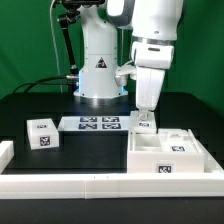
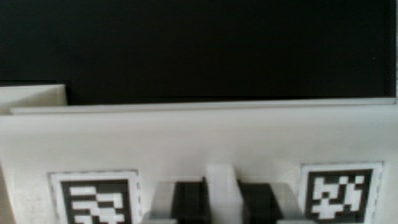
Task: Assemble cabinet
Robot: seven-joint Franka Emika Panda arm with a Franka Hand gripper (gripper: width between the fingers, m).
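Starting at the near edge: a long white rail [image 1: 100, 186] is lying along the front of the black worktop [image 1: 40, 105]. Just behind it, at the exterior view's right, the cabinet body [image 1: 168, 152] is sitting flat. It is a white boxy plastic shell with open compartments and tags on its faces.

The end effector [image 1: 146, 119] is hanging straight down over the body's far corner, on the exterior view's left side of it. In the wrist view the two dark fingers [image 2: 183, 203] are standing either side of a thin upright white rib [image 2: 219, 185], closed on it. They are pressing on it, so a grip is made.

Farther back, the small white tagged cube [image 1: 42, 133] and the marker board [image 1: 95, 124] are lying apart from the body.

Handling, as judged: the shell is looking rigid, hollow and light, and smooth enough to slip. I am expecting it to skate or tip if pushed high. A thin wall or rib is looking like the best hold, taken low and square.
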